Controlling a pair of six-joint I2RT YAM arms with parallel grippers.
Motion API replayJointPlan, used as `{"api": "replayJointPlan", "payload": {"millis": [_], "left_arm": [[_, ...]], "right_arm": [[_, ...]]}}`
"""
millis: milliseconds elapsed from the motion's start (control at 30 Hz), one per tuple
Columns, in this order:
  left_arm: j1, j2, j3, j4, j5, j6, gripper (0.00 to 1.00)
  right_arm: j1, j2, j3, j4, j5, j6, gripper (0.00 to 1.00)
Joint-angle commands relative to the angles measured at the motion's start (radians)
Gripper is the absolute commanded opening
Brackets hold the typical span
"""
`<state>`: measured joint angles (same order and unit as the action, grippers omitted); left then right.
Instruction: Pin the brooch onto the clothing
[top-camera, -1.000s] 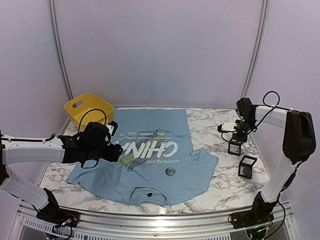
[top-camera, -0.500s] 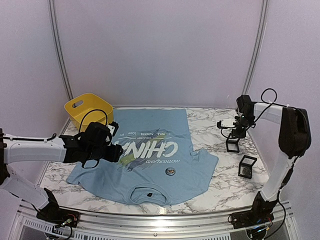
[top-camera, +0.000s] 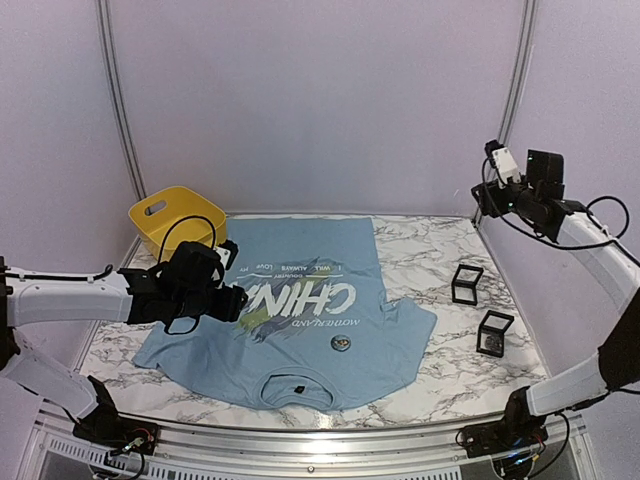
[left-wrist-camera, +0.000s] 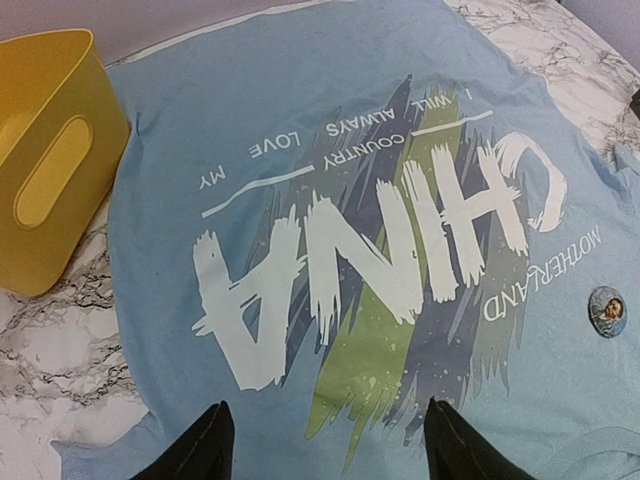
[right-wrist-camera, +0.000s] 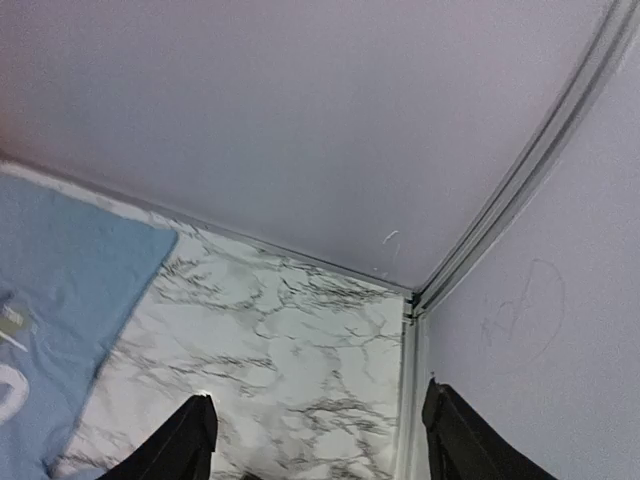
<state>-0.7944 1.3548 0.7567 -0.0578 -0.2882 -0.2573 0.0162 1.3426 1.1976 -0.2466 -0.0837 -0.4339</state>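
The clothing, a light blue T-shirt with white "CHINA" lettering, lies flat on the marble table, collar toward the near edge. The brooch, a small round badge, sits on the shirt's chest below the lettering; the left wrist view shows the brooch at the right edge. My left gripper hovers over the shirt's left side, open, with only printed fabric between its fingers. My right gripper is raised high near the back right corner, open and empty. The shirt's hem shows at the left of the right wrist view.
A yellow basket stands at the back left, touching the shirt's edge. Two small black open-frame boxes stand on the marble right of the shirt. Walls and a metal corner rail close the back right.
My right gripper opened, left the black box standing on the table, and rose up and right toward the back corner. The left arm and the brooch have not moved.
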Motion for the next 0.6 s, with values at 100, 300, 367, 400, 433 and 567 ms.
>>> {"api": "replayJointPlan", "payload": {"millis": [100,300,367,400,433,567], "left_arm": [[-0.006,-0.018,0.005,0.006,0.0,0.011,0.67],[-0.006,-0.018,-0.003,0.03,0.019,0.012,0.67],[-0.006,-0.017,-0.006,0.032,0.024,0.013,0.67],[-0.006,-0.019,-0.006,0.034,0.024,0.013,0.67],[-0.006,-0.02,-0.008,0.036,0.024,0.013,0.67],[-0.005,-0.024,-0.013,0.042,0.024,0.014,0.67]], "right_arm": [[0.015,-0.106,-0.103,-0.306,0.116,0.701,0.59],[0.095,-0.208,-0.257,-0.552,0.335,0.811,0.54],[0.124,-0.21,-0.271,-0.619,0.35,0.843,0.51],[0.132,-0.209,-0.277,-0.65,0.351,0.866,0.5],[0.136,-0.212,-0.294,-0.664,0.341,0.889,0.49],[0.159,-0.24,-0.43,-0.604,0.266,0.97,0.38]]}}
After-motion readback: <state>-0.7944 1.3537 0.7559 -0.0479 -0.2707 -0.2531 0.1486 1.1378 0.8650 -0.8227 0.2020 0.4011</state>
